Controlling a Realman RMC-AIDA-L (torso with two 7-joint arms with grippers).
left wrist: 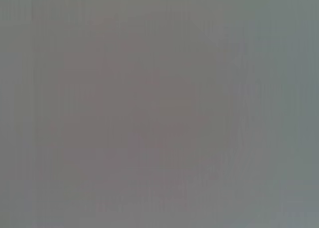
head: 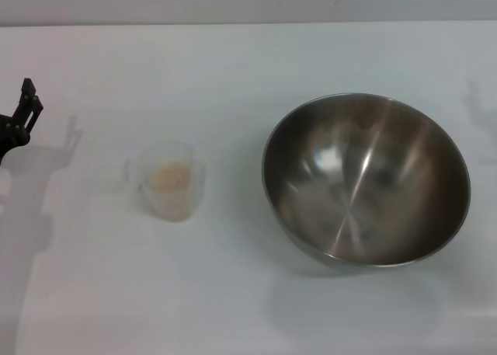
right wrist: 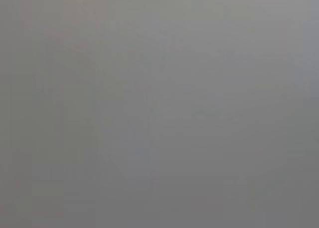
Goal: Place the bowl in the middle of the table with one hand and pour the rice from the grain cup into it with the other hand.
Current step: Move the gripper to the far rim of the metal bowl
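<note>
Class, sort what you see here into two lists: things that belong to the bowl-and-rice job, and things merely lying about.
Belongs to the job:
bowl
grain cup
rice, inside the cup
table
left gripper, at the table's left edge

Lying about:
nothing visible; the wrist views show no objects

A shiny steel bowl sits empty on the white table, with a clear upright cup of rice to its left.
</note>
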